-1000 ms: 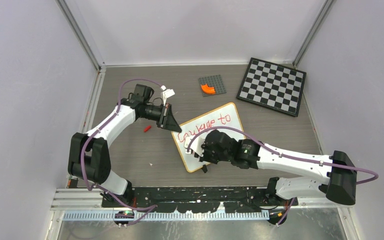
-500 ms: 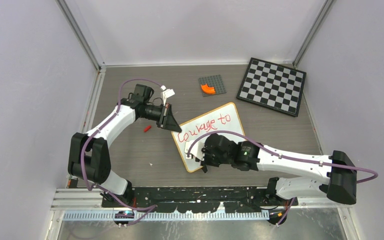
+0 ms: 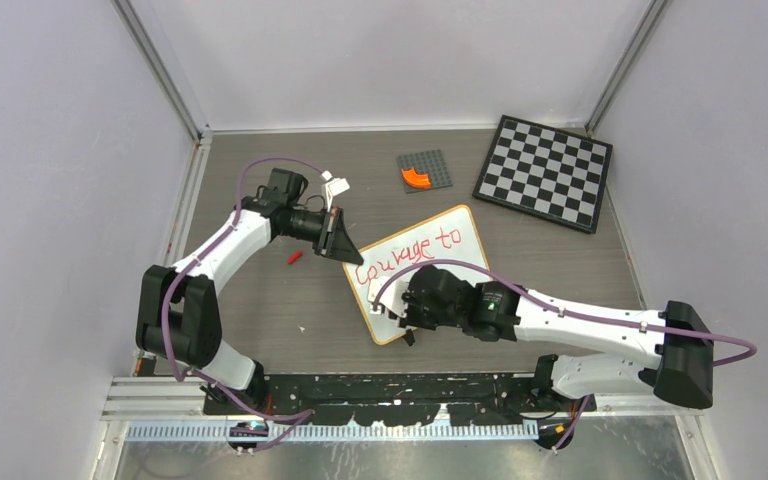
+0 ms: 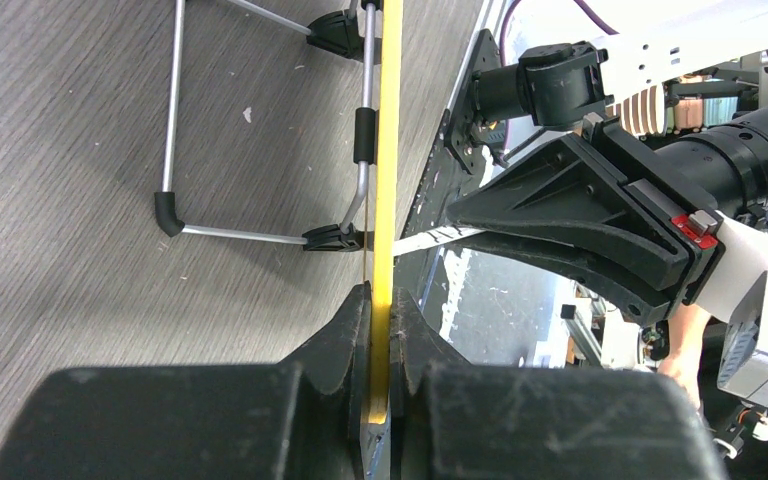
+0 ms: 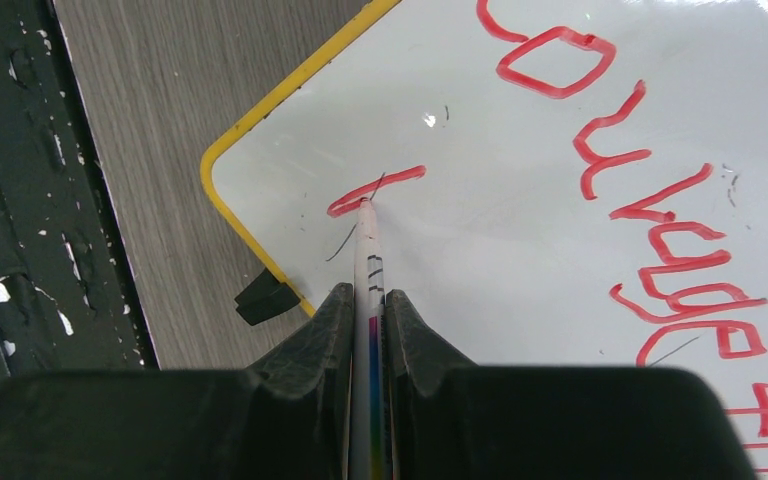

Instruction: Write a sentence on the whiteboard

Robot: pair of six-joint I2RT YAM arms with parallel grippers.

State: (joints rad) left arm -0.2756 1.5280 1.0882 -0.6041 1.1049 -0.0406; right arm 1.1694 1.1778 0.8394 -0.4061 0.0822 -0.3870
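Right fingers (image 5: 312,345) pinch marker (image 5: 368,270), tip on whiteboard (image 5: 520,250); second line barely begun (one stroke). Left fingers (image 4: 338,345) clamp its edge. Risk: heavy press tilts whiteboard, smearing sentence (image 5: 675,192).

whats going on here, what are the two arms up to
The two arms are writing on a small whiteboard. The left gripper is clamped on the board's yellow frame edge, apparently steadying it. The right gripper grips a marker with its tip on the board. The sentence so far reads "Courage to" in red, and a short red stroke at the tip marks the start of a second line.
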